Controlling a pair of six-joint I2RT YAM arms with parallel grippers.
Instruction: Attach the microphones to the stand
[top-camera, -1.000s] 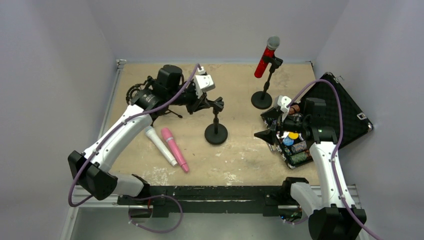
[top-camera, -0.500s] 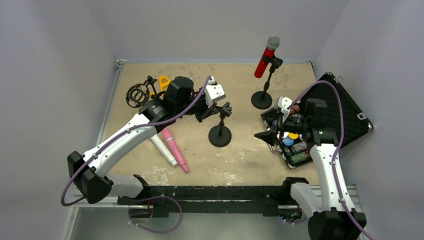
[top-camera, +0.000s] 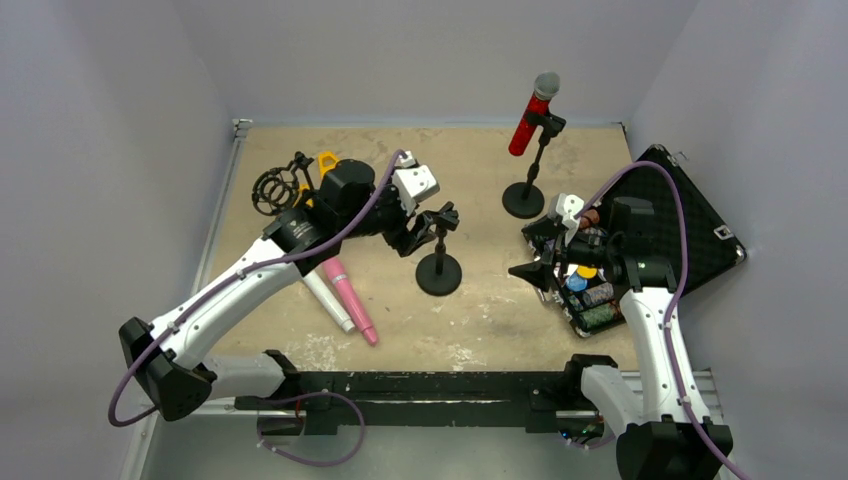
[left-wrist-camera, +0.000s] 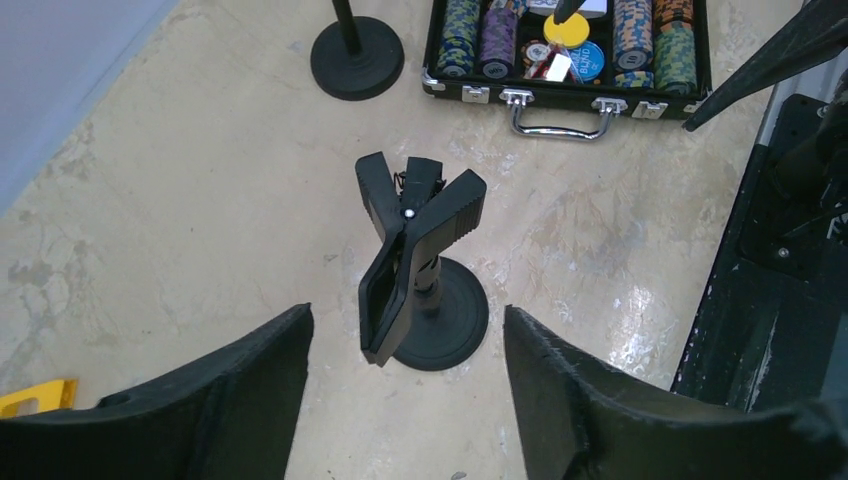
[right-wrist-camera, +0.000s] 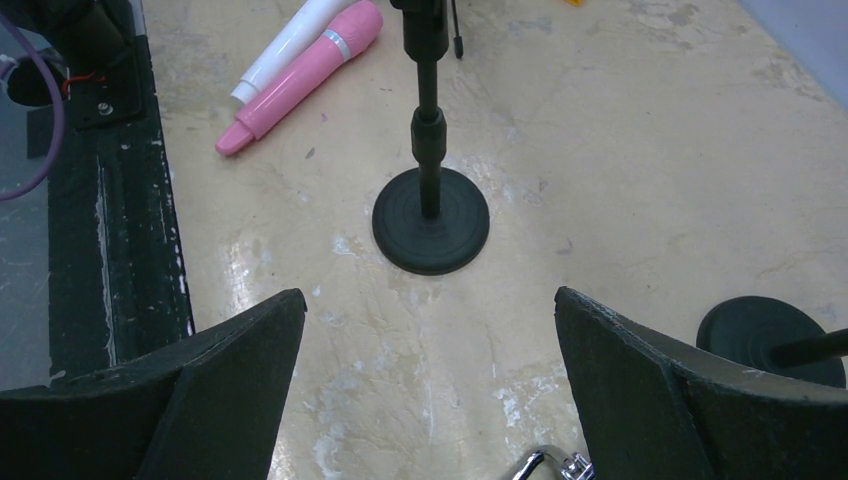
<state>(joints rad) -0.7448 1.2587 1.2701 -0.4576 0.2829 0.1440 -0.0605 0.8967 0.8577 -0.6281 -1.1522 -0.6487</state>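
Observation:
A glittery red microphone (top-camera: 530, 118) with a silver mesh head sits clipped in the far stand (top-camera: 523, 199). The near stand (top-camera: 438, 272) has an empty black clip (left-wrist-camera: 415, 240) on top, tilted. My left gripper (top-camera: 418, 236) hovers open just left of that clip and holds nothing; in the left wrist view its fingers (left-wrist-camera: 250, 390) flank the clip's lower end without touching. The white microphone (top-camera: 322, 292) and the pink microphone (top-camera: 350, 300) lie side by side on the table, left of the near stand. My right gripper (top-camera: 535, 270) stands open and empty over the case's left edge.
An open black case (top-camera: 700, 225) of poker chips (left-wrist-camera: 565, 40) lies at the right, its chrome handle (left-wrist-camera: 560, 110) facing the stands. A black shock mount (top-camera: 275, 188) and a yellow part (top-camera: 327, 162) sit at the back left. A black rail (top-camera: 420, 385) runs along the near edge.
My left gripper carried the near stand a little to the right, then opened and let go of its clip, drawing back slightly. The right arm has not moved.

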